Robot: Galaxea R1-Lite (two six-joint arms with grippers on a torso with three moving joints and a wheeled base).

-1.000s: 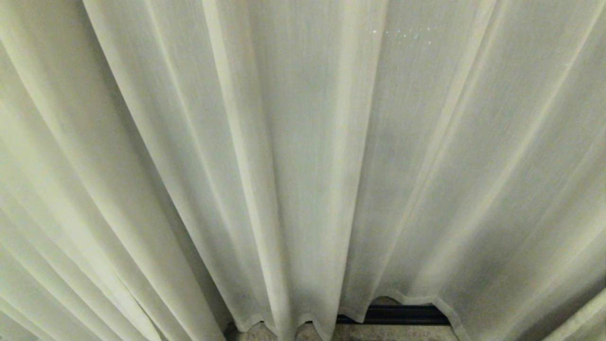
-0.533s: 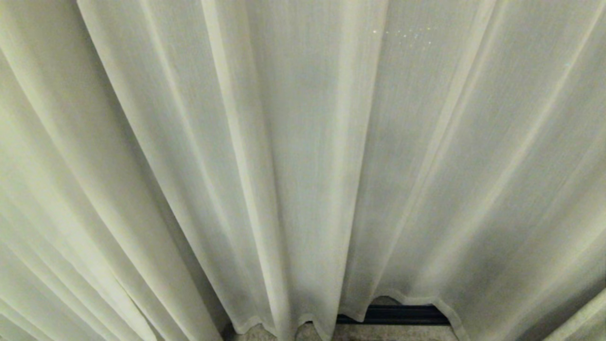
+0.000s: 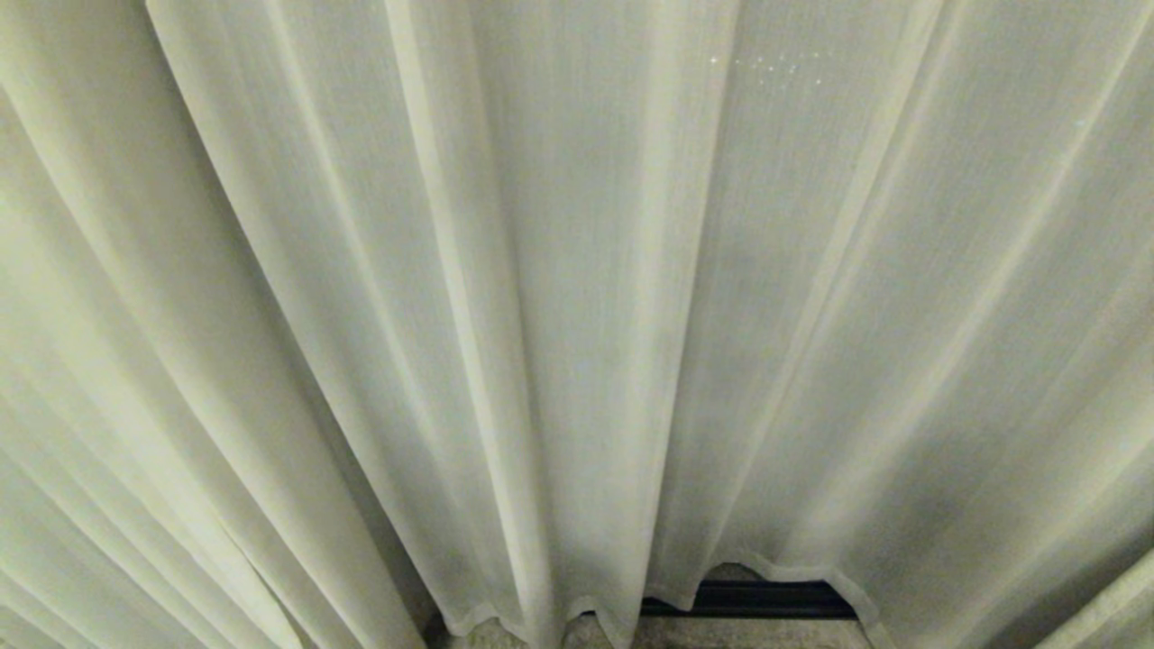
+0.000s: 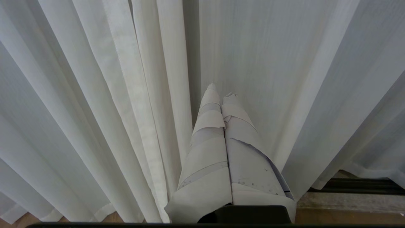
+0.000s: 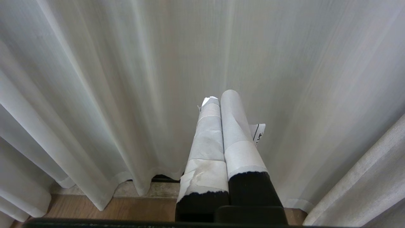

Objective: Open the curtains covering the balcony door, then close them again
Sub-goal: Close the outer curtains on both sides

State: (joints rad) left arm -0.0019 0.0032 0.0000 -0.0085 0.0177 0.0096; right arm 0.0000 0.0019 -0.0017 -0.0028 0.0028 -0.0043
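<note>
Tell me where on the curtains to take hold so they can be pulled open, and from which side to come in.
Best guess: grip the hemmed vertical edge of the curtains, seen in the left wrist view beside the shut left gripper. The stitched hem is flat, thick and free-hanging, so open the gripper and come straight in from the room side, closing across that edge. The right gripper faces only smooth folds.

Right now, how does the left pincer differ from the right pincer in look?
The left pincer is tape-wrapped over its whole visible length; the right pincer shows bare black near its base. A loose printed tag sticks out beside the right one only. Both are shut, empty, pointing at the curtains.
</note>
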